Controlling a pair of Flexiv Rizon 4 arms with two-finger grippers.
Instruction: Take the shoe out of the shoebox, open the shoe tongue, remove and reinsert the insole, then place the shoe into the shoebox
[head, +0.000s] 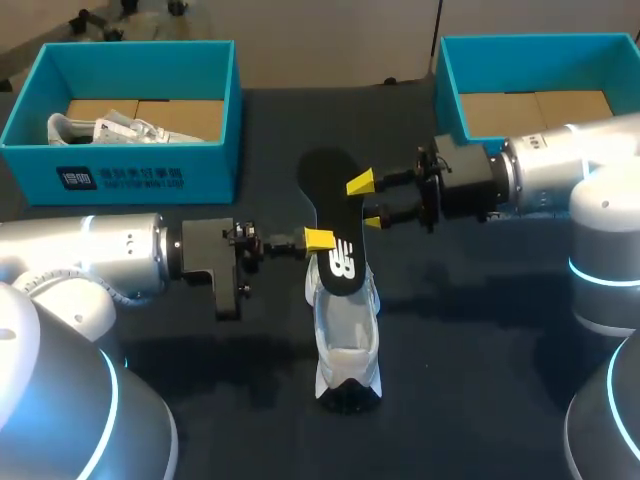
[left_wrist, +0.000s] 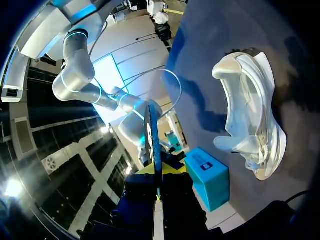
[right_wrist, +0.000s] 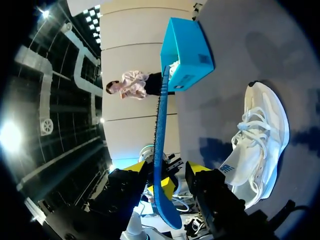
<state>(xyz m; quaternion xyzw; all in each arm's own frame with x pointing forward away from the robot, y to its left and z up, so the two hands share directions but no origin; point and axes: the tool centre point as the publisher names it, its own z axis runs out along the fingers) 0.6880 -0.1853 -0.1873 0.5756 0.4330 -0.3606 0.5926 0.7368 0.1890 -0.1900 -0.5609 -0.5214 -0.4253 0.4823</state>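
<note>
Left tool (head: 318, 240) clamped on edge of black foam insole (head: 335, 215), above white mesh sneaker (head: 347, 335) on dark worktop (head: 480, 330), middle. Right tool (head: 366, 203): fingers apart, straddling insole. Risk: thin edge pinch slips, insole buckles; unheld sneaker skids during reinsertion.

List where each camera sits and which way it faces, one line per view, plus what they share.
Head view: fixed above and behind the robot, looking down on the table; left arm and right arm enter from the sides.
Left wrist view: on the left wrist, looking along its jaws, which clamp the insole edge-on, shoe beyond.
Right wrist view: on the right wrist, looking along its open jaws, the insole standing between them.
Shared: all three show the insole and the shoe.
</note>
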